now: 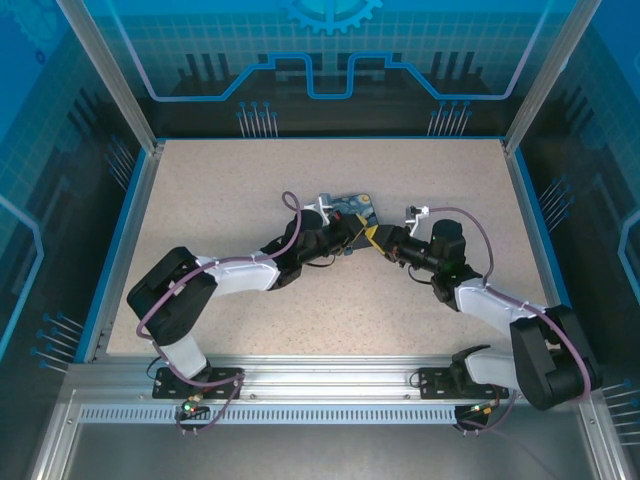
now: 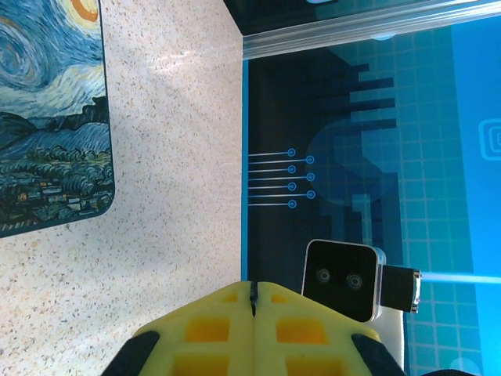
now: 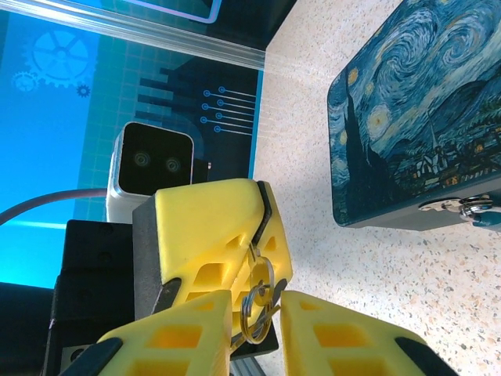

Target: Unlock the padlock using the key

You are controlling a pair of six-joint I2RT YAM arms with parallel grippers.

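My left gripper (image 1: 361,223) is shut on the key (image 3: 254,251), a thin grey metal piece pinched at its yellow tips, with silver split rings (image 3: 247,313) hanging from it. Seen from the left wrist, that gripper (image 2: 253,287) has its jaws pressed together. My right gripper (image 3: 257,299) faces it tip to tip and stands open, the rings hanging in the gap between its fingers (image 3: 188,337). The small silvery padlock (image 3: 462,207) hangs at the latch on the front of the Starry Night box (image 3: 415,117), behind both grippers.
The box (image 1: 350,210) lies mid-table just behind the two meeting grippers (image 1: 388,246). The speckled tabletop (image 1: 240,190) is bounded by a blue rim and dark walls. The right wrist camera housing (image 2: 344,278) sits close in front of my left fingers.
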